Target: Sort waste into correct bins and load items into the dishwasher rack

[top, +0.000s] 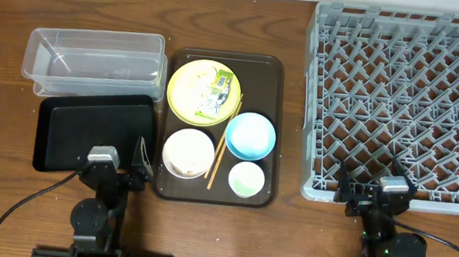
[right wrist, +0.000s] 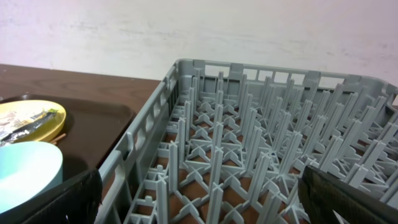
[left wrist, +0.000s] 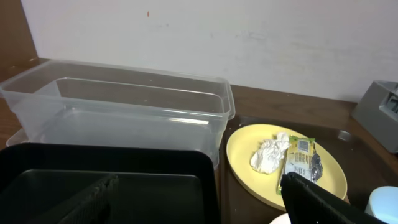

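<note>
A large square grey plastic rack (top: 403, 107) with a lattice of upright pegs is seen on the right side of the table. A dark brown rectangular serving tray (top: 269, 90) is placed in the middle, its long axis running from the robot's side toward the far edge. On the left, a clear rectangular plastic tub (top: 94, 63) is set with its long axis from left to right. A shallow black rectangular tray (top: 85, 136) is laid the same way, just in front of it.

On the serving tray, a round yellow plate (top: 184, 90) is found at the far end. A light blue bowl (top: 251, 136) and a white bowl (top: 188, 152) are placed nearer. A small pale green cup (top: 246, 179) is at the near right corner. Thin wooden chopsticks (top: 224, 143) are laid between the two bowls, along the tray, their far tips leaning slightly right and resting on the plate rim.

A crinkled green-yellow wrapper (top: 218, 92) is laid on the plate, lengthwise front to back. A crumpled white tissue (left wrist: 267, 154) is beside it on the left.

The left gripper (top: 120, 164) is held over the near edge of the black tray, its fingers spread wide with nothing between them. The right gripper (top: 375, 191) is held at the near edge of the rack, likewise spread and holding nothing.
</note>
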You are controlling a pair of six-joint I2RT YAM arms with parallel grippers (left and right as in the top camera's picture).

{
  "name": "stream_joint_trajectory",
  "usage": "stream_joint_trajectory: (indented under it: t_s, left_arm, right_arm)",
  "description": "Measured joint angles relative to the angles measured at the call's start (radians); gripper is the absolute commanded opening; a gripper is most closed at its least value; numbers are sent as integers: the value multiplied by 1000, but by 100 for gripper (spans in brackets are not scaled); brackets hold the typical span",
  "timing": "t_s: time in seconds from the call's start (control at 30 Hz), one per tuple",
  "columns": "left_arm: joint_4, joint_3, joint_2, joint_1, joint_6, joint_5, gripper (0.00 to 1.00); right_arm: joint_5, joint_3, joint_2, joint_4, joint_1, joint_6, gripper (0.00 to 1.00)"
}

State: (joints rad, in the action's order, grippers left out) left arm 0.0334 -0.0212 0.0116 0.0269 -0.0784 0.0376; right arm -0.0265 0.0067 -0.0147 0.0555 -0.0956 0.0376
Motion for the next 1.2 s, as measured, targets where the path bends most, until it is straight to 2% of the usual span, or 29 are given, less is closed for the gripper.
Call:
stream_joint_trajectory:
  t_s: [0.17, 0.33, 0.57, 0.7, 0.9, 1.07, 1.2]
  left_arm:
    - [72, -36, 53, 0, 0, -3, 84]
    - [169, -159, 235, 0, 0, -12, 84]
    - [359, -508, 634, 0, 1, 2, 84]
    - [562, -743, 885, 0, 6, 63, 84]
    - [851, -1033, 1129, 0, 8, 102, 84]
    - [893, -1086, 1204, 0, 8, 129, 84]
    - [816, -1086, 1219, 0, 8, 146, 84]
  right_arm:
    - [13, 13, -2, 7, 0, 0, 99]
    - [53, 95, -71, 8, 0, 0, 99]
    - [87, 305, -359, 50, 0, 0, 99]
    - [90, 463, -568, 169, 0, 0, 99]
    - [63, 692, -826, 361, 0, 0, 99]
    - [6, 801, -962, 419, 0, 0, 99]
    - [-29, 808, -994, 412, 0, 0, 99]
